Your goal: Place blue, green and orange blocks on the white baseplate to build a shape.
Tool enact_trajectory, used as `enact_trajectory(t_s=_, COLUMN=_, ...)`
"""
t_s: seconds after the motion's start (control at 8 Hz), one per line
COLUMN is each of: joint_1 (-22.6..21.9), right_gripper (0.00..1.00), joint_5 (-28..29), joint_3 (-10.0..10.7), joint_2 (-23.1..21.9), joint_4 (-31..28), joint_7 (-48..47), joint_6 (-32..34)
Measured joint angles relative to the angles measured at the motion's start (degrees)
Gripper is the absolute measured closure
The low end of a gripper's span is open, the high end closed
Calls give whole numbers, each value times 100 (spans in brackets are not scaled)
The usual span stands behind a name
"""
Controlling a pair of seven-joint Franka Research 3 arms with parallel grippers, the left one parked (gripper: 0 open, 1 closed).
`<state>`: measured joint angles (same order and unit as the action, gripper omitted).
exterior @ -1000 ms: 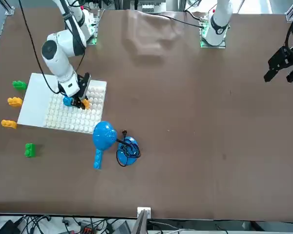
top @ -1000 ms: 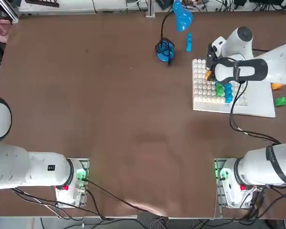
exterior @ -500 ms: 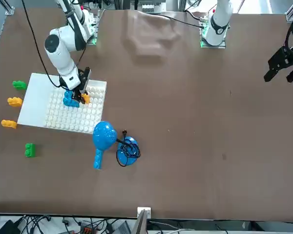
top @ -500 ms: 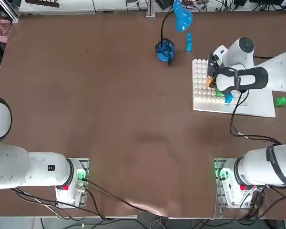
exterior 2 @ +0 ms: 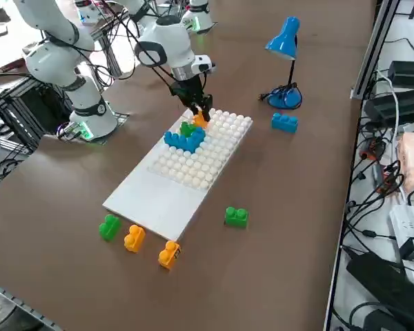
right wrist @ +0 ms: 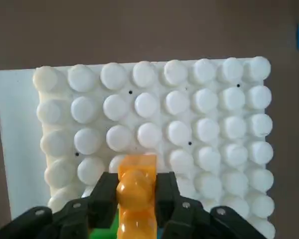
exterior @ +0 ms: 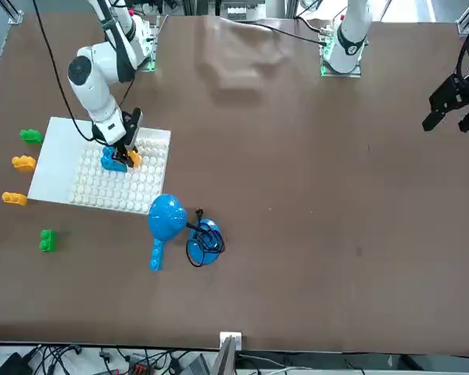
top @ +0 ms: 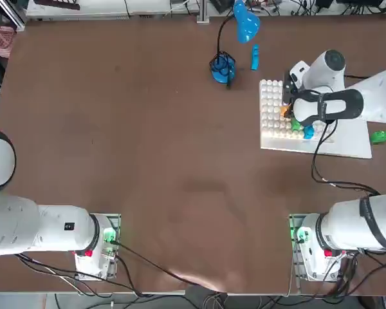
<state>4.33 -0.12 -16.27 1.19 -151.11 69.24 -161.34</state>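
Note:
My right gripper [right wrist: 136, 199] is shut on an orange block [right wrist: 136, 191], one finger [right wrist: 105, 194] on each side of it. It holds the block low over the studded part of the white baseplate [exterior 2: 159, 196]. In the right side view the orange block [exterior 2: 200, 118] is right beside a cluster of blue blocks [exterior 2: 184, 140] with a green block [exterior 2: 188, 128] on the studs. From the front, the gripper [exterior: 127, 152] stands over the plate's stud grid [exterior: 102, 187]. Whether the held block touches the studs cannot be told.
Off the plate's smooth end lie a green block [exterior 2: 110, 227], two orange blocks [exterior 2: 133, 238] [exterior 2: 169, 254] and another green block [exterior 2: 236, 216]. A blue lamp [exterior 2: 285, 41] and a blue brick [exterior 2: 284, 122] stand beyond the studded end.
The right gripper, still shut on the orange block, has shifted a little over the studs toward the robot's side, closer to the blue and green cluster.

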Motion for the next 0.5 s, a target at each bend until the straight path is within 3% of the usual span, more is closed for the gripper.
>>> enact_trajectory(t_s=0.5, joint_1=4, right_gripper=63, joint_5=0, joint_3=-1, joint_2=74, joint_4=-10, joint_7=193, joint_6=-70)
